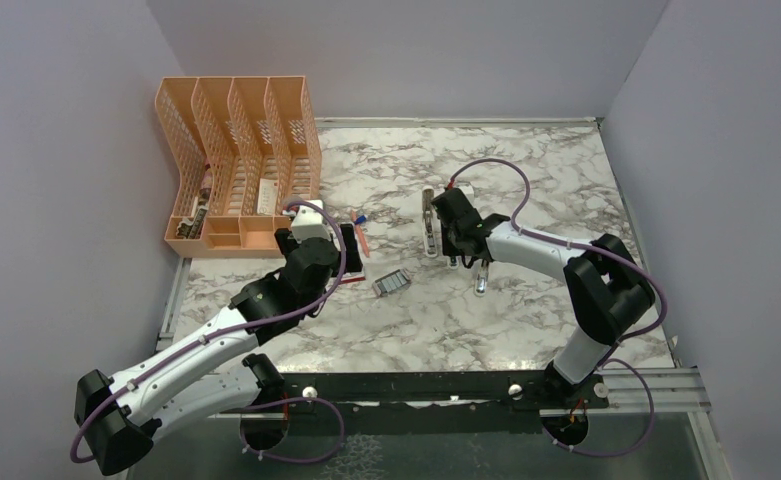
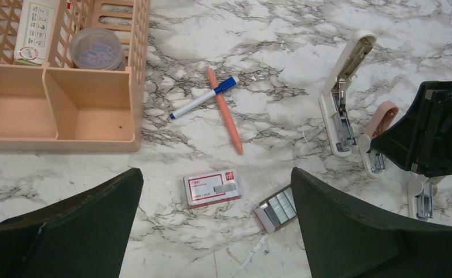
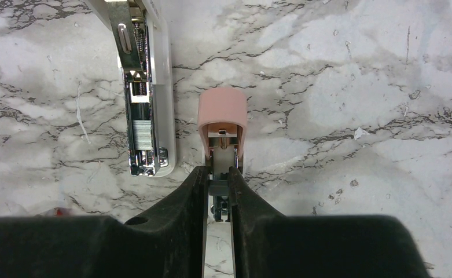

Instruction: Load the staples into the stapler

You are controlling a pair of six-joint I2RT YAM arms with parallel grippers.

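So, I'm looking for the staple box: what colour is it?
The box is red and white; the left wrist view shows it best.

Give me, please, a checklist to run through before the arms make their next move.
1. Stapler lid swung open, magazine exposed: ok.
2. Staples lying in an open tray beside their box, unobstructed: ok.
3. Left claw open and empty above them: ok.
4. Right claw free to steady the stapler: not ok, shut on the metal insert of the pink stapler.
5. That magazine empty: cannot tell.
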